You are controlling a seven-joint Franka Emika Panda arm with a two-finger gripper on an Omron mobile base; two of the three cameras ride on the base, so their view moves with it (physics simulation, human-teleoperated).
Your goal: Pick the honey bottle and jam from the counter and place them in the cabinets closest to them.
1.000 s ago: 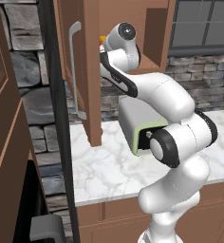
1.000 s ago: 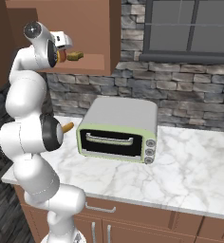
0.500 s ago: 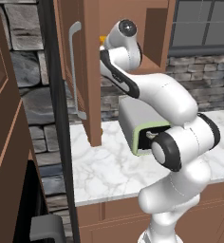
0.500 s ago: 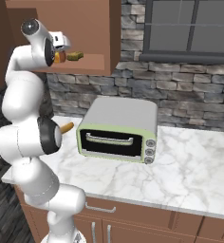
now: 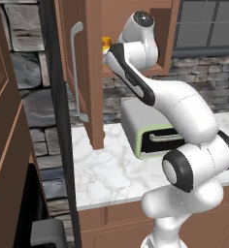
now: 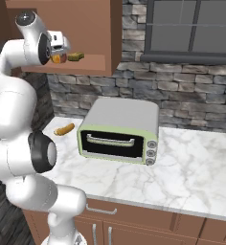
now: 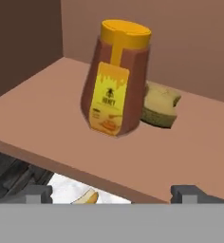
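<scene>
The honey bottle (image 7: 116, 80) stands upright on the shelf (image 7: 42, 118) of the open wall cabinet (image 6: 86, 28); it is amber with a yellow cap and a yellow bee label. My gripper (image 7: 111, 193) is open, drawn back just off the shelf's front edge. Its fingertips (image 7: 38, 192) stand wide apart with nothing between them. In the right base view the hand (image 6: 60, 45) half hides the bottle (image 6: 56, 58). From the left the bottle (image 5: 106, 46) peeks past the cabinet door. The jam is out of view. The marble counter (image 6: 191, 172) lies below.
A flat yellowish lump (image 7: 160, 107) lies on the shelf right behind the bottle. The open cabinet door (image 5: 92, 97) with its grey bar handle (image 5: 75, 68) stands left of the arm. A green-fronted toaster oven (image 6: 119, 131) and a small yellow-orange piece (image 6: 63, 129) sit on the counter.
The arm's upper joint has crept slightly up and away from the cabinet. The hand has drawn back from the shelf, and the honey bottle stands still on the shelf.
</scene>
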